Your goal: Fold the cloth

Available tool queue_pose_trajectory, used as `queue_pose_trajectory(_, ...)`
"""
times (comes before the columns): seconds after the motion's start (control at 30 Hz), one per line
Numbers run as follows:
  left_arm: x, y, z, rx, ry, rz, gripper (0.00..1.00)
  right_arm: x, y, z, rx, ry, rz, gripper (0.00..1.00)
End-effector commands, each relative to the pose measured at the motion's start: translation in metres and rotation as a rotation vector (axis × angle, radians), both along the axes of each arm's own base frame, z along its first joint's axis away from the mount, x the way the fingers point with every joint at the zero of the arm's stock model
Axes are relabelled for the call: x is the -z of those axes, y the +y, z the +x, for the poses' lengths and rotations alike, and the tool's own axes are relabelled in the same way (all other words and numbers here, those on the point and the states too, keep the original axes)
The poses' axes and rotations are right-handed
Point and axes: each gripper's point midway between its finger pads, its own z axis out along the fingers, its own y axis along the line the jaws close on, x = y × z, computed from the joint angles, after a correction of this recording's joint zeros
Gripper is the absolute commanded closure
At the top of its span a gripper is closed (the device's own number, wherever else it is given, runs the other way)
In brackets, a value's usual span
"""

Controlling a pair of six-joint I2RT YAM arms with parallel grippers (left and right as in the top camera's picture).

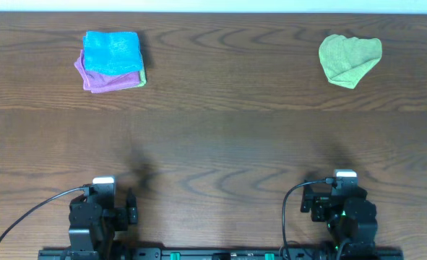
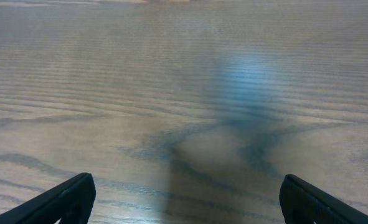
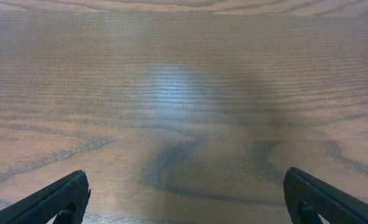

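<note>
The sky-blue cloth lies folded at the far left of the table, on top of a pink-purple cloth. My left gripper rests at the near left edge, open and empty, far from the cloth. My right gripper rests at the near right edge, open and empty. In the left wrist view the open fingers frame only bare wood. The right wrist view shows the same, fingers wide apart over bare wood. The cloth shows in neither wrist view.
A lime-green cloth lies crumpled at the far right. A thin lime-green edge shows under the stack at the far left. The wooden table spans the whole view. Cables run from both arm bases at the near edge.
</note>
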Motion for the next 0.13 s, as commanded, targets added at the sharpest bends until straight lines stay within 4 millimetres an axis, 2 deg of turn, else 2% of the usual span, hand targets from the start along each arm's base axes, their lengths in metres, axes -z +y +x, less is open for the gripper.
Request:
queue_pose_trajectory(0.0, 0.0047, 0.0037, -0.0037, -0.001, 0.02, 0.033, 0.05, 0.0029, -0.0006, 0.0, -0.007, 0.001, -0.012, 0.01)
queue_pose_trajectory(0.1, 0.0046, 0.0037, -0.0037, 0.0, 0.02, 0.034, 0.05, 0.0029, -0.0006, 0.0, -0.007, 0.001, -0.012, 0.01)
